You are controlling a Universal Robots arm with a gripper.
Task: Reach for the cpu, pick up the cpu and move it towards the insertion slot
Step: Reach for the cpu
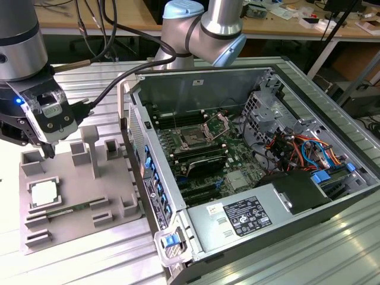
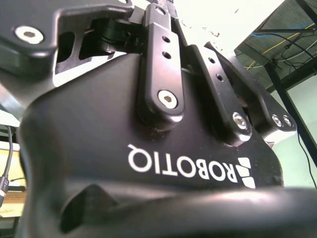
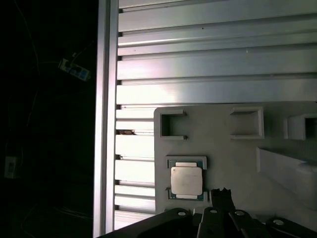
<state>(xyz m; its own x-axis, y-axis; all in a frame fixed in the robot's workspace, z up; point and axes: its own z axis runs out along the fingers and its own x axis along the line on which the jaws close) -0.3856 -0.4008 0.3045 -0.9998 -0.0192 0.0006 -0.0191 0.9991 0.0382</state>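
The cpu (image 1: 44, 193), a small silvery square chip, lies flat in a recess of the grey plastic tray (image 1: 113, 184) at the exterior view's left. My gripper (image 1: 47, 149) hangs above the tray's far left corner, a little beyond the cpu and apart from it. The first wrist view looks down on the cpu (image 3: 186, 180) in its recess, with the gripper (image 3: 220, 197) close beside it. The insertion slot (image 1: 194, 138) sits on the motherboard inside the open computer case, its shiny metal bracket (image 1: 215, 125) hinged up. The gripper's black body (image 2: 148, 148) takes up the second wrist view.
The open computer case (image 1: 136, 127) stands at the tray's right, its side wall between tray and motherboard. Grey uprights (image 1: 90, 145) rise from the tray, and a memory stick (image 1: 65, 209) lies on it. A power supply (image 1: 249, 217) and coloured cables (image 1: 303, 148) fill the case's right.
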